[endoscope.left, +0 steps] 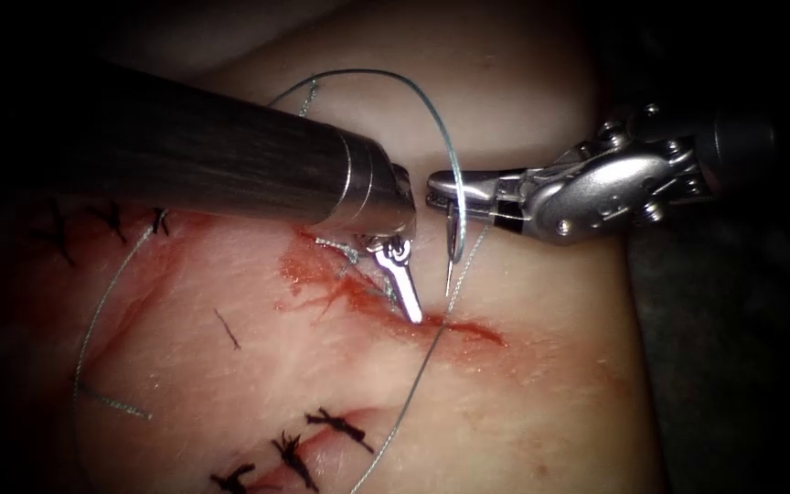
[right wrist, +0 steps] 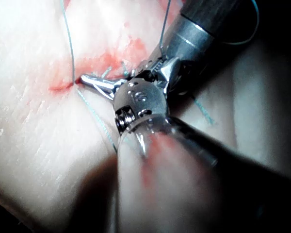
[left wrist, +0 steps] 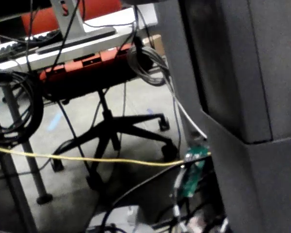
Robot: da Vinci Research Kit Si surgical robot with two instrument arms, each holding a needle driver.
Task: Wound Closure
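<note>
The tissue [endoscope.left: 523, 402] lies under both tools with its red cut [endoscope.left: 468, 331] running across it. My right tool [endoscope.left: 441, 187] comes in from the right, shut on the curved needle [endoscope.left: 451, 247] near its tail end. The needle hangs point down, clear of the tissue, just above the cut. Pale thread [endoscope.left: 432, 110] arcs from the needle over the left tool's shaft [endoscope.left: 230, 151]. More thread [endoscope.left: 404, 412] leaves the cut toward the front. My left tool [endoscope.left: 411, 311] points down, shut, its tip touching the cut beside the needle. Whether it pinches anything is unclear. The right tool's wrist [right wrist: 136, 99] shows close.
Dark knotted stitches [endoscope.left: 340, 425] sit in front on a closed cut, and others [endoscope.left: 112, 221] lie at the far left. A loose thread loop [endoscope.left: 93, 320] lies on the left tissue. Red fluid [endoscope.left: 313, 274] stains the cut's left end. The tissue ends at a dark drop [endoscope.left: 733, 366] on the right.
</note>
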